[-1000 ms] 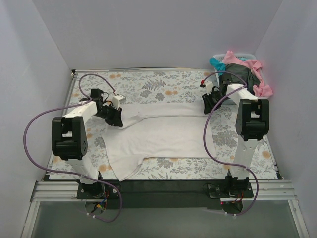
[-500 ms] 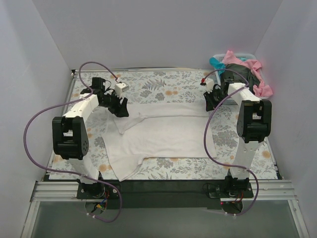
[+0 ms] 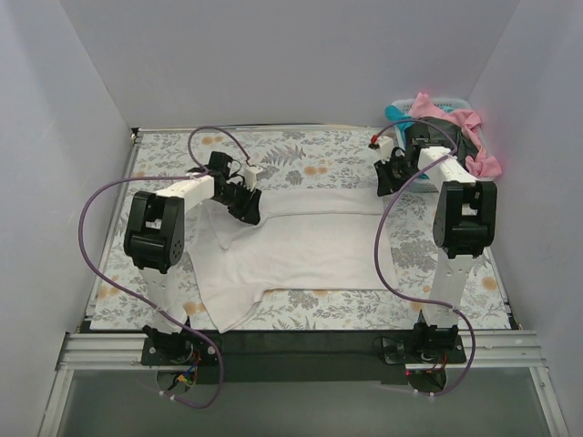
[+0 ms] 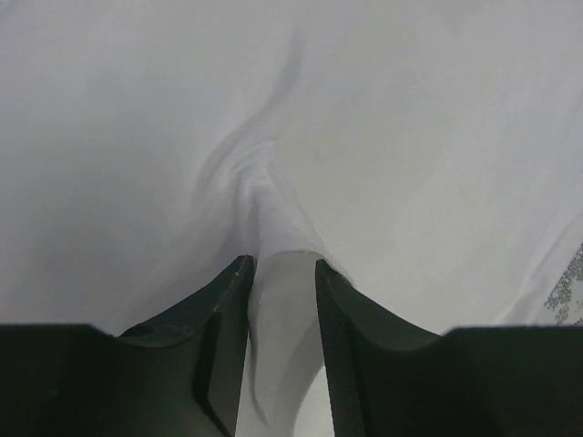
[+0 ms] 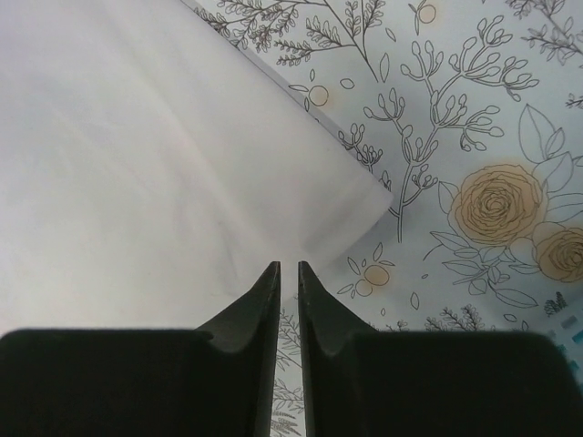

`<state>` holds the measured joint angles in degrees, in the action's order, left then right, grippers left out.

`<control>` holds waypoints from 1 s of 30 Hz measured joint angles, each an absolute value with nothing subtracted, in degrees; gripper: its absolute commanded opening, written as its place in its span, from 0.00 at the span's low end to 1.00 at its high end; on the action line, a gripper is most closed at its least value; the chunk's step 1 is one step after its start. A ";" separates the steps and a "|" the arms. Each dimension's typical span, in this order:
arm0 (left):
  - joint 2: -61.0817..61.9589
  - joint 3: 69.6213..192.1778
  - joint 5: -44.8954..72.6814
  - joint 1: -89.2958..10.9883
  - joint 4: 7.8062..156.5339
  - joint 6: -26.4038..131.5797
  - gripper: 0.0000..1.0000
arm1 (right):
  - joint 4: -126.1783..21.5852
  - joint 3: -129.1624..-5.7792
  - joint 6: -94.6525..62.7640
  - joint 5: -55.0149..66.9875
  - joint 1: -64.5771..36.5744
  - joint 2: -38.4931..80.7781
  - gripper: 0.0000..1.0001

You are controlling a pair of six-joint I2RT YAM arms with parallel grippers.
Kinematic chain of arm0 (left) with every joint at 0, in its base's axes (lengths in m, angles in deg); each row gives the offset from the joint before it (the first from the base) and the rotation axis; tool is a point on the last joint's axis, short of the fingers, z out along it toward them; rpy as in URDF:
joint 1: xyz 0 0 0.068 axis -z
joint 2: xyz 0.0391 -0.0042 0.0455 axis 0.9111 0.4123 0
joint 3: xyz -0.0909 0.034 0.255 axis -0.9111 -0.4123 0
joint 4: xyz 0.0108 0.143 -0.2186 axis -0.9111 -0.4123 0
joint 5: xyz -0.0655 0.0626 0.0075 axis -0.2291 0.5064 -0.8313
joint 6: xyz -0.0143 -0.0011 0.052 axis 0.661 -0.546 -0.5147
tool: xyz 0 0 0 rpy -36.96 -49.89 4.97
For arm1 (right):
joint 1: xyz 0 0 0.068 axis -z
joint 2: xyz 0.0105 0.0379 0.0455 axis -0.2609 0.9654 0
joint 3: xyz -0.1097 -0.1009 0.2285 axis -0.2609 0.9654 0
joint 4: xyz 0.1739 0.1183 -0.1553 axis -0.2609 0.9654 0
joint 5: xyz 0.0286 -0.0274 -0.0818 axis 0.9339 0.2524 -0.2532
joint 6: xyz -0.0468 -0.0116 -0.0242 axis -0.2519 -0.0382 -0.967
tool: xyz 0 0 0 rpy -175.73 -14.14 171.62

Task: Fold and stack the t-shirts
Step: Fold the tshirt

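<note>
From above, the white t-shirt [image 3: 291,250] lies spread on the printed sheet [image 3: 301,150], probably for folding; other t-shirts [image 3: 446,132] wait heaped at the far right. The left gripper [image 3: 248,205] and right gripper [image 3: 392,177] sit at its far edge.

The left wrist view shows a cloth ridge below that gripper's partly parted fingers.

The right wrist view shows fingers nearly together at the shirt's corner; whether they grip cloth, I cannot tell.

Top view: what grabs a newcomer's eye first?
The big white t-shirt spread mid-table on the flowered sheet, with both arms reaching onto it: the left hand is over a ridge of its cloth, and the right hand is at its far right corner. Next, the bright pink t-shirt heaped in the basket, far right corner.
</note>
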<state>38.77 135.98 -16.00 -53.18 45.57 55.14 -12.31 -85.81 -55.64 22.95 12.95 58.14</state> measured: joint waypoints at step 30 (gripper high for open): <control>37.74 134.52 4.02 -64.35 52.65 68.60 0.35 | -13.76 -93.55 -50.18 18.95 8.60 68.44 0.19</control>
<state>37.74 134.52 4.02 -64.35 52.65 68.60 -13.76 -93.55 -50.18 18.95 8.60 68.44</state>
